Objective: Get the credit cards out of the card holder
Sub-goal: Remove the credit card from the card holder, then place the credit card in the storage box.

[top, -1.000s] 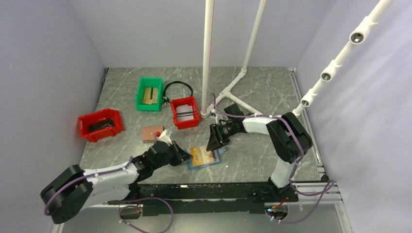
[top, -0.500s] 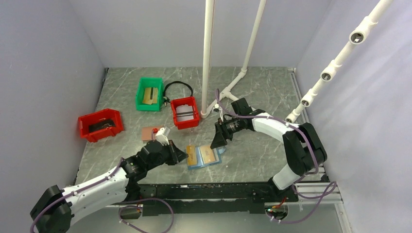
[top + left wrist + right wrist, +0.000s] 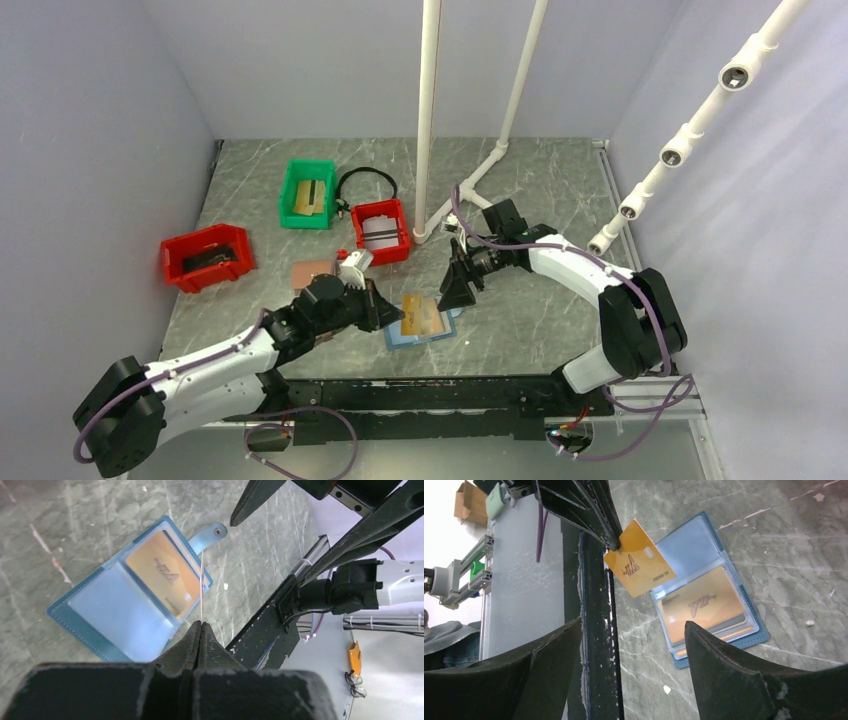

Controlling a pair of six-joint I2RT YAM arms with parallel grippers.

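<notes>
Our left gripper (image 3: 200, 626) pinches one credit card (image 3: 639, 560) by its edge above the open card holder (image 3: 115, 610); we judge it light, stiff, slippery. Our right gripper (image 3: 452, 298) hangs wide open, empty.

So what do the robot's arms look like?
Both the left arm and right arm have smooth white shells with chunky black joints. Thin purple cables run along them. The left gripper and right gripper each end in two black tapering fingers.
</notes>
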